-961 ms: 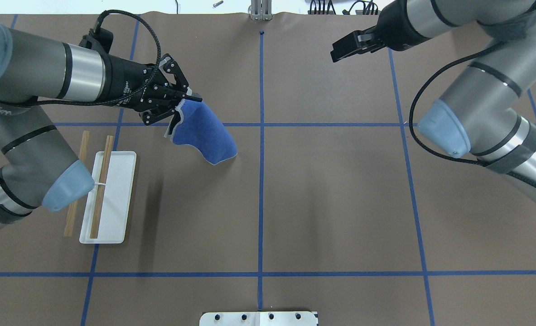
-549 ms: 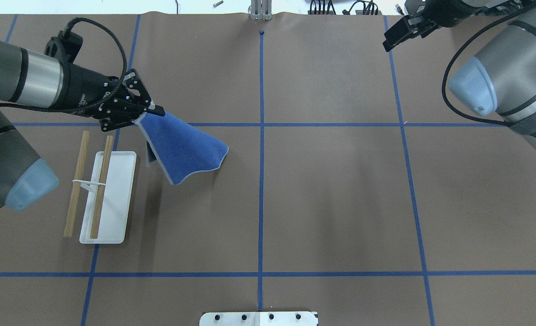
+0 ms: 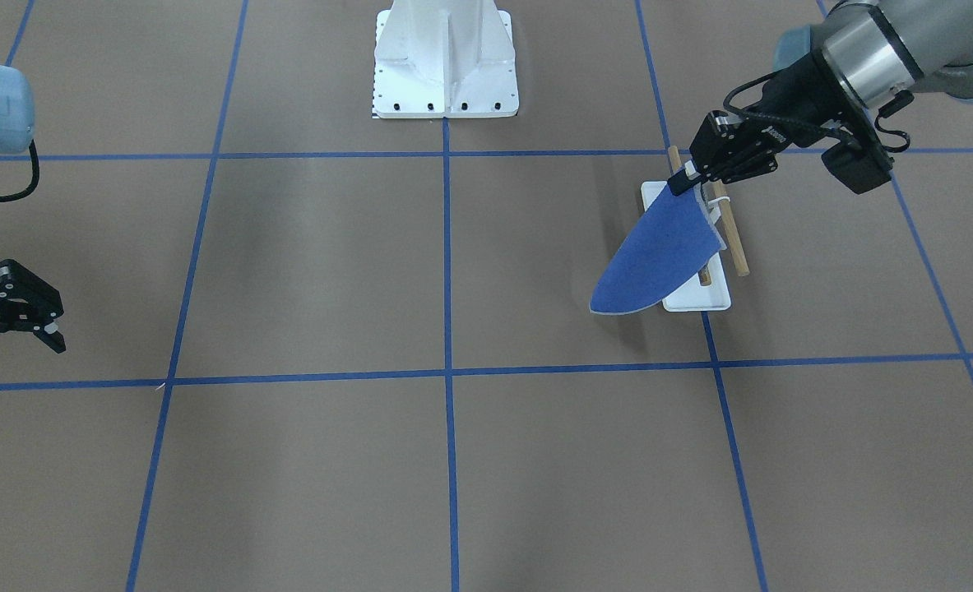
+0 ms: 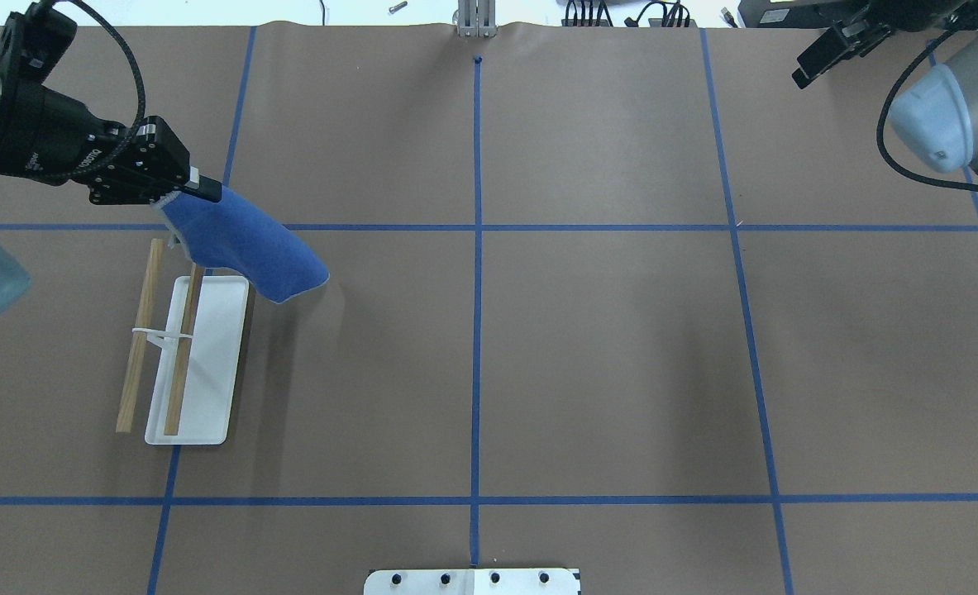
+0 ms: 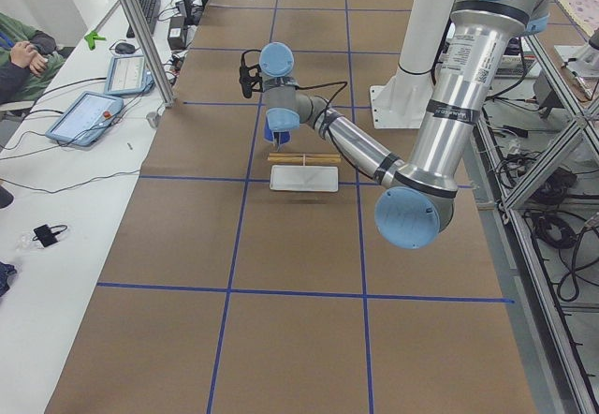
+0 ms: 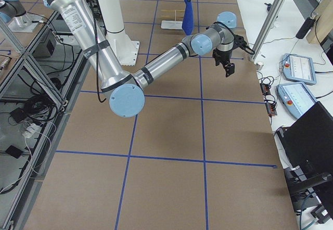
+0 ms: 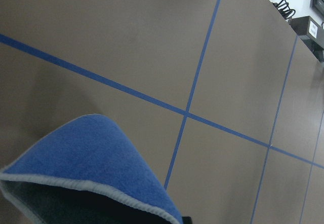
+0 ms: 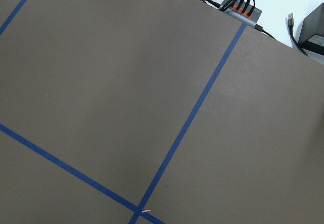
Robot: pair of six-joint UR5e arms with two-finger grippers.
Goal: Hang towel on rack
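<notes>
The royal blue towel [image 4: 245, 248] hangs from my left gripper [image 4: 204, 188], which is shut on one of its corners. Its free end droops just right of the far end of the rack [image 4: 207, 372]. The rack has a flat white base and two wooden dowels [image 4: 136, 339]. In the front view the towel [image 3: 657, 261] covers part of the rack [image 3: 704, 300], below the left gripper [image 3: 683, 179]. The towel fills the lower left of the left wrist view [image 7: 86, 158]. My right gripper [image 3: 55, 329] is open and empty, far off at the table's far right corner [image 4: 813, 66].
The white robot pedestal [image 3: 445, 66] stands at the near middle edge. Blue tape lines [image 4: 477, 248] divide the brown table. Cables and a power strip [image 8: 238, 6] lie beyond the far edge.
My left gripper has carried the towel left, from nearer the table's middle to the rack's far end. My right arm has pulled back to the far right corner.
</notes>
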